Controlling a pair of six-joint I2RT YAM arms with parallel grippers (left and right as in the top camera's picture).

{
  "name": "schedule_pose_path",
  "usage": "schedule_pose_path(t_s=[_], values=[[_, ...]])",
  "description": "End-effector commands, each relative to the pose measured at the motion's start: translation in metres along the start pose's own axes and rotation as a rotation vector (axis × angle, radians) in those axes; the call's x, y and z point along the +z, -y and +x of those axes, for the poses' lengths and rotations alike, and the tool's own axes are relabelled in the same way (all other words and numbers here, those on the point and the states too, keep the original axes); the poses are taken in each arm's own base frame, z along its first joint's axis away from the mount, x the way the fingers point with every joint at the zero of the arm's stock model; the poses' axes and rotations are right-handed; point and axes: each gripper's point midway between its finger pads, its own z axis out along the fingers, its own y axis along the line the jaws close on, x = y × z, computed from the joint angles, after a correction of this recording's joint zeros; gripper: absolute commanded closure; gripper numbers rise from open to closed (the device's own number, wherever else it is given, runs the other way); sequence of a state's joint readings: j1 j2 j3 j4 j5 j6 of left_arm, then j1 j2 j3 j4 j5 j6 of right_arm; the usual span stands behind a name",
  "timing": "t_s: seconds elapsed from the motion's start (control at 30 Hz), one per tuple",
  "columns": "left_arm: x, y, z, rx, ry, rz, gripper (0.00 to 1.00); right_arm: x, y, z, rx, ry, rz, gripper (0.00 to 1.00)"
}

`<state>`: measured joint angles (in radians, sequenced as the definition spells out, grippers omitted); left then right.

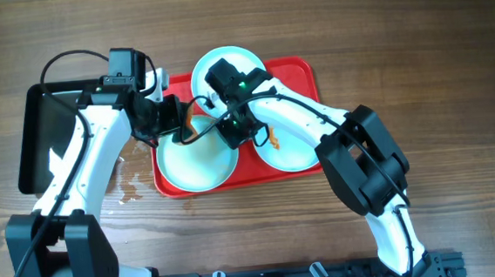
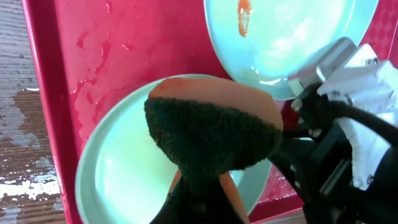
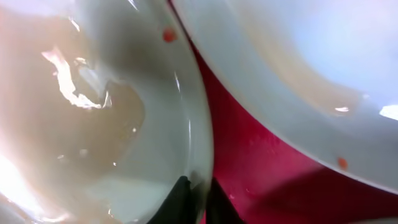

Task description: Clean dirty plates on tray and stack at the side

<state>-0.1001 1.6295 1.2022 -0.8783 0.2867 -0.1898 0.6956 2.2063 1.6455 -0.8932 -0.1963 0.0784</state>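
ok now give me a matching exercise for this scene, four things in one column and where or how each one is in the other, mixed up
Things:
1 sponge
2 black pan
3 tray
4 water puddle

Descriptions:
a red, lying under all three plates
b wet patch on the bare wood by the tray's corner
c pinched in the left pincer
d dark and rectangular, sitting off the tray

Pairs: 1-c, 2-d, 3-a, 4-b
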Motion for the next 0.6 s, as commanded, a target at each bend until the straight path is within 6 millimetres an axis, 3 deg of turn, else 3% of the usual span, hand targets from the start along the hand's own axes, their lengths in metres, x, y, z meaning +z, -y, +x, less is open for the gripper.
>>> schedule_pose_path(t_s=[0.0,0.17,0.33,0.5,0.57], values=[[-0.004,0.007,-0.005,0.025,0.017,0.032,0.96,-0.018,0.006,-0.008,-0.044,0.023,0.064,0.80],[-0.004,0.005,-0.006,0.000,0.022,0.021,0.96,-0.046,-0.005,-0.019,0.052,0.058,0.013,0.73],[-0.004,0.004,-0.006,0.000,0.024,0.014,0.96,-0.071,-0.032,-0.025,0.166,0.066,-0.123,0.55],[-0.004,0.002,-0.007,-0.002,0.026,0.000,0.96,-0.068,-0.036,-0.001,0.518,-0.058,-0.135,0.53],[-0.005,-0.008,-0.009,-0.042,0.043,-0.058,0.96,-0.065,-0.035,0.012,0.629,-0.108,-0.111,0.44]])
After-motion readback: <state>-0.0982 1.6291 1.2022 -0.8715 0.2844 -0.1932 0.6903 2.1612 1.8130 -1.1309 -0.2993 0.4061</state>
